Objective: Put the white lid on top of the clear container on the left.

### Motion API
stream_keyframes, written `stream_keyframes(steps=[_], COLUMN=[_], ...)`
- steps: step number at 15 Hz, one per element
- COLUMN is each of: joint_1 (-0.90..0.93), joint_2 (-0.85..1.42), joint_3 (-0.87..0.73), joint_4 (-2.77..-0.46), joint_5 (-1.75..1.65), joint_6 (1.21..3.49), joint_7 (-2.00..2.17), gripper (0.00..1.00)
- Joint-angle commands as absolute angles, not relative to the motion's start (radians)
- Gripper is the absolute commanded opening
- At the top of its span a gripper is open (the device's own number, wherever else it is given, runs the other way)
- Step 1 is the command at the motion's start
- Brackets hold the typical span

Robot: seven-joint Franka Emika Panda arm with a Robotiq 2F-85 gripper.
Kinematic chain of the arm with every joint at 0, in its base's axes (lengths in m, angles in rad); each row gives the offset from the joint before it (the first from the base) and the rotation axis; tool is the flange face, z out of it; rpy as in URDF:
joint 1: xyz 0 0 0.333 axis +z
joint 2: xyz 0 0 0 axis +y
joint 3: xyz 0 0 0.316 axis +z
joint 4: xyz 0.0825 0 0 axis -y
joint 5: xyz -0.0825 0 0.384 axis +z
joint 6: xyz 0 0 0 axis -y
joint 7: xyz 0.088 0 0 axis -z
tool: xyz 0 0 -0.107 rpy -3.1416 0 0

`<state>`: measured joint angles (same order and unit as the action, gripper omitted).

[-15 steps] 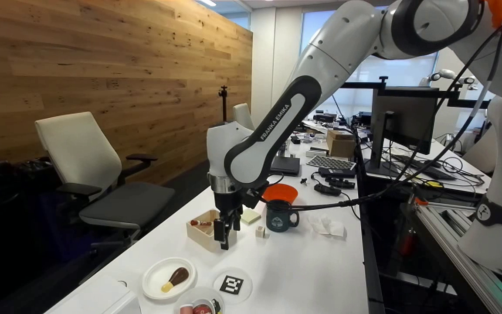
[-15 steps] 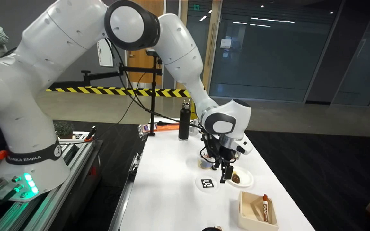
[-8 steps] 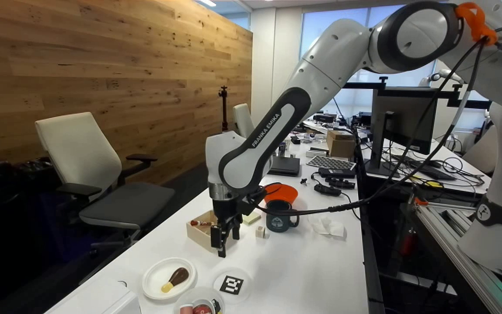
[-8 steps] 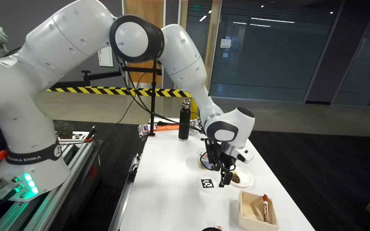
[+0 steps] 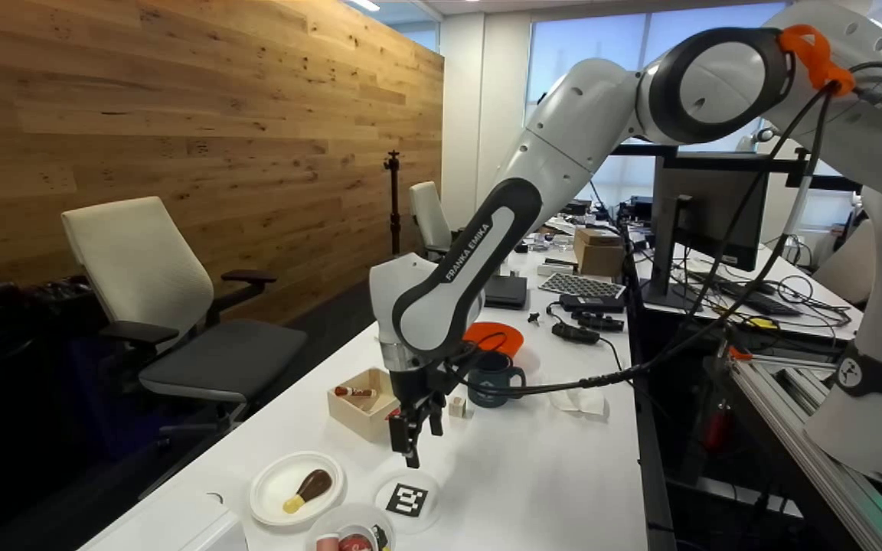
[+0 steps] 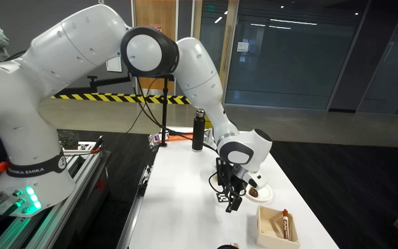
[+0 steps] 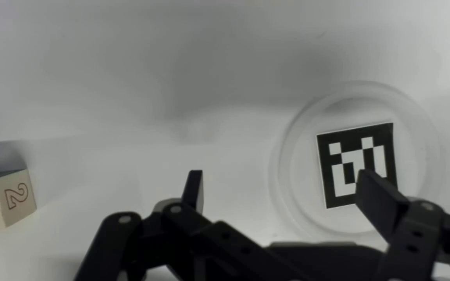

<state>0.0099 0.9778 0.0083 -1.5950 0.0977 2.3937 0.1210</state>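
The white lid (image 5: 407,500) is a flat, round, see-through whitish disc with a square black-and-white marker on it. It lies on the table, partly behind the gripper in an exterior view (image 6: 222,197). In the wrist view the lid (image 7: 342,199) is right of centre. The clear container (image 5: 349,510), with reddish items in it, stands beside the lid at the bottom edge of an exterior view. My gripper (image 5: 424,448) is open and empty, tilted, above the table near the lid. In the wrist view the gripper (image 7: 279,171) has its right finger overlapping the marker and its left finger outside the lid.
A white plate (image 5: 266,490) with a brown lump is close to the lid and container. A tan wooden box (image 6: 276,239) holds a marker pen. A small wooden block (image 7: 20,199), a dark mug (image 5: 491,383) and an orange bowl (image 5: 504,337) stand behind. A black bottle (image 6: 198,133) is farther off.
My gripper has come down and shifted, tilting a little, rightward in one of the exterior views and leftward in its counterpart. The lid, container and plate have not moved.
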Motion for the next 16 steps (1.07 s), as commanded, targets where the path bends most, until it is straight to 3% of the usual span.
stream_keyframes(steps=[1, 16], joint_1=[-0.012, 0.013], joint_2=[1.028, 1.084], joint_3=[0.009, 0.027], joint_4=[-1.516, -1.468], joint_5=[0.118, 0.112], joint_6=[2.353, 2.326], joint_7=[0.132, 0.137], gripper=[1.00, 1.00])
